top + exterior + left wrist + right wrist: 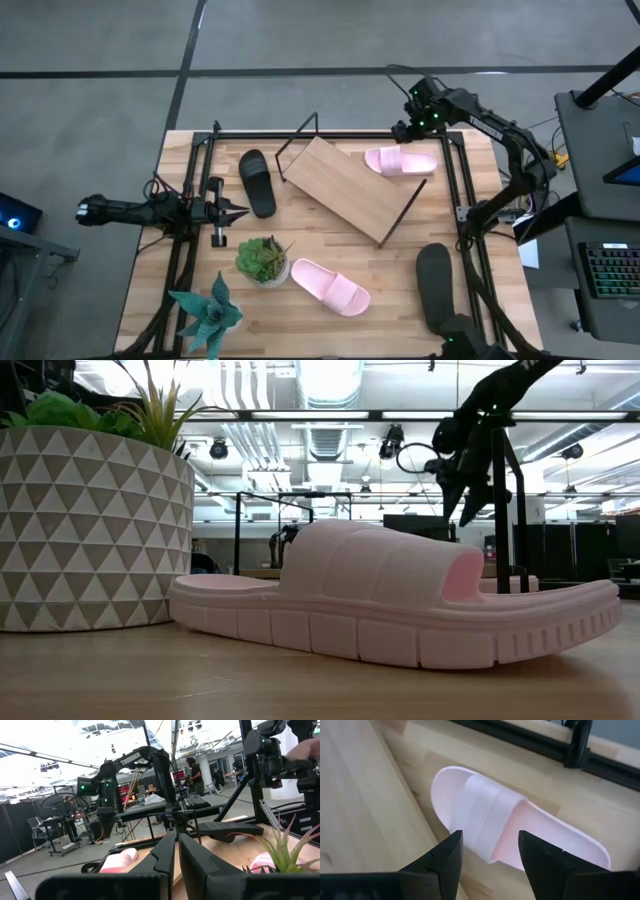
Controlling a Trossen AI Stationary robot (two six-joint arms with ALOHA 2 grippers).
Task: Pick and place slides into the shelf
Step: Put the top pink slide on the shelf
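Two pale pink slides and two black slides lie sole-down on the table. One pink slide is by the far right corner, beside the shelf, a slanted light-wood board on a black wire frame. My right gripper hovers open above that slide's strap, apart from it. The other pink slide is near the front. One black slide is left of the shelf, the other is at the near right. My left gripper is shut, level, near the left black slide.
A potted plant in a triangle-patterned pot stands left of the front pink slide, and a second spiky plant is at the near left corner. Black frame rails run along the table's sides. People and desks show in the room behind.
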